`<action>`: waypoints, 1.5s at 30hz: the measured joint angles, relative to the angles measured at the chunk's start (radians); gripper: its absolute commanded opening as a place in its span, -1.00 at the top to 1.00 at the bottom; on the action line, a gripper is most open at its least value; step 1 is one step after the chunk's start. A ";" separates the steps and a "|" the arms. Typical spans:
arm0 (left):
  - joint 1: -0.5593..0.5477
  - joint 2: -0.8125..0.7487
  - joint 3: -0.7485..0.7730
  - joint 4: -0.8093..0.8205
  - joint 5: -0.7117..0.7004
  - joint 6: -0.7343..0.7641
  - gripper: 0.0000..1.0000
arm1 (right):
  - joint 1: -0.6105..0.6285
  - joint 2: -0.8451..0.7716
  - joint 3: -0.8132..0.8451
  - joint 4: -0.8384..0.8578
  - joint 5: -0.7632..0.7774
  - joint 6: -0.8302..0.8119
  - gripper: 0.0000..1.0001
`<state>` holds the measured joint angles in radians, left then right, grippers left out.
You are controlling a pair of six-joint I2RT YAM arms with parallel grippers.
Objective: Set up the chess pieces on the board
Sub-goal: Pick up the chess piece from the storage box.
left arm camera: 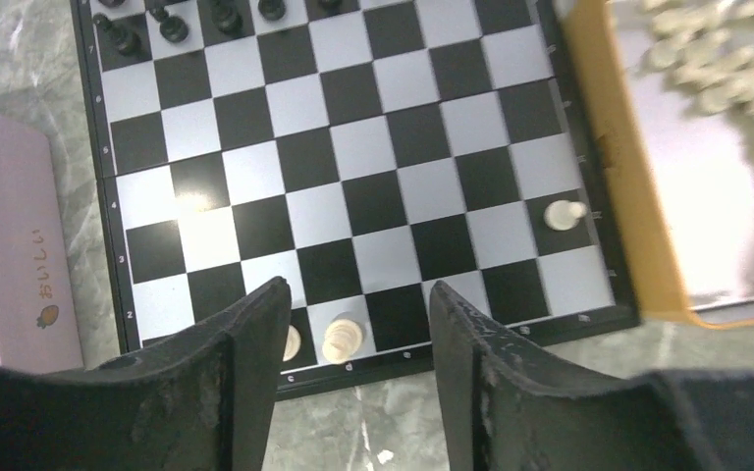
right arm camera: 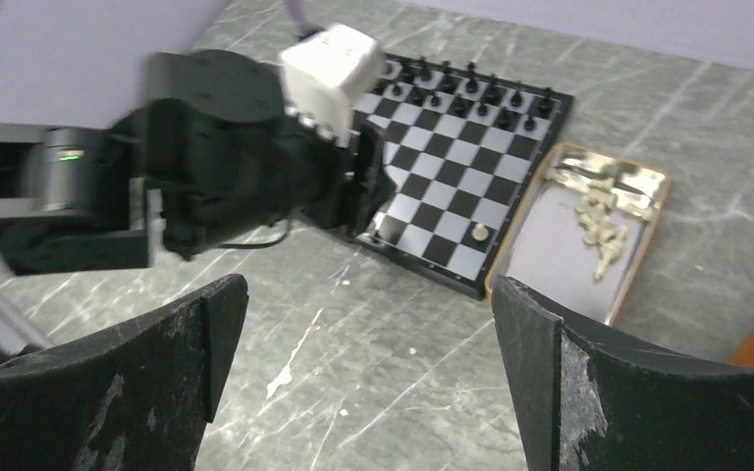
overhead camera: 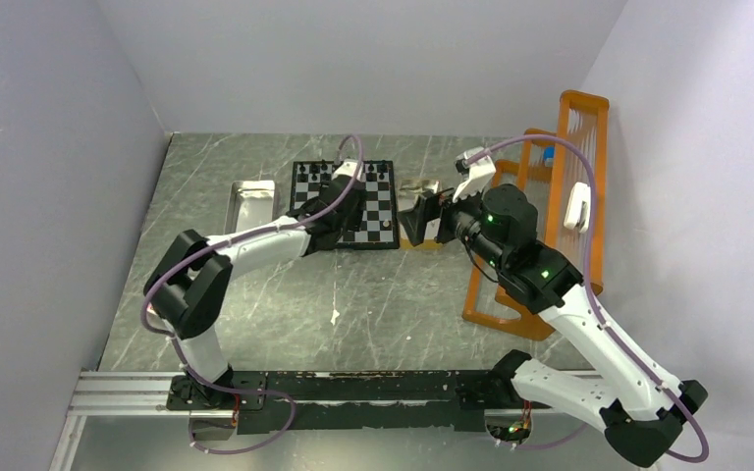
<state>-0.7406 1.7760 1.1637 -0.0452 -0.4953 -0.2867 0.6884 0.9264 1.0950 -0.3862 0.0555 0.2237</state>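
**Top view.** Board (overhead camera: 378, 201): laid flat on the table (overhead camera: 285, 314), with a metal tray (overhead camera: 253, 206) to its left and a tan tray (overhead camera: 422, 184) to its right. Black pieces (overhead camera: 344, 169): ranged along the far rows. Left gripper (overhead camera: 339, 226): held over the board's near side. Right gripper (overhead camera: 417, 221): held by the near end of the tan tray. Orange rack (overhead camera: 550, 226): stood at the right wall.

**Left wrist view.** The left jaws are seen parted above the board's near edge. One cream piece (left arm camera: 342, 339) is stood on the nearest row between them, touched by neither finger. A second is half hidden behind the left finger (left arm camera: 255, 363). A third is found on a dark square at the right edge; upright or tipped cannot be told. Loose cream pieces (left arm camera: 727, 59), blurred, are heaped in the tan tray.

**Right wrist view.** The right jaws are seen spread wide with nothing between them, above bare table, apart from the board. The left gripper is seen lowered at the board's near edge.
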 measured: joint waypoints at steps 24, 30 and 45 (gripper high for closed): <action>0.283 -0.738 -0.141 -0.267 0.644 0.023 -0.96 | 0.000 0.334 0.000 0.012 0.218 0.068 -0.95; 0.285 -0.771 -0.284 -0.310 0.727 0.083 -0.96 | -0.009 0.508 0.035 0.054 0.247 0.000 -0.40; 0.285 -0.793 -0.288 -0.351 0.745 0.118 -0.90 | -0.255 0.833 0.227 0.081 0.188 -0.112 0.29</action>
<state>-0.4557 0.9833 0.8757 -0.3965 0.2497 -0.1684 0.4335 1.7596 1.3224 -0.3050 0.2432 0.1116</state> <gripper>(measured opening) 0.949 0.393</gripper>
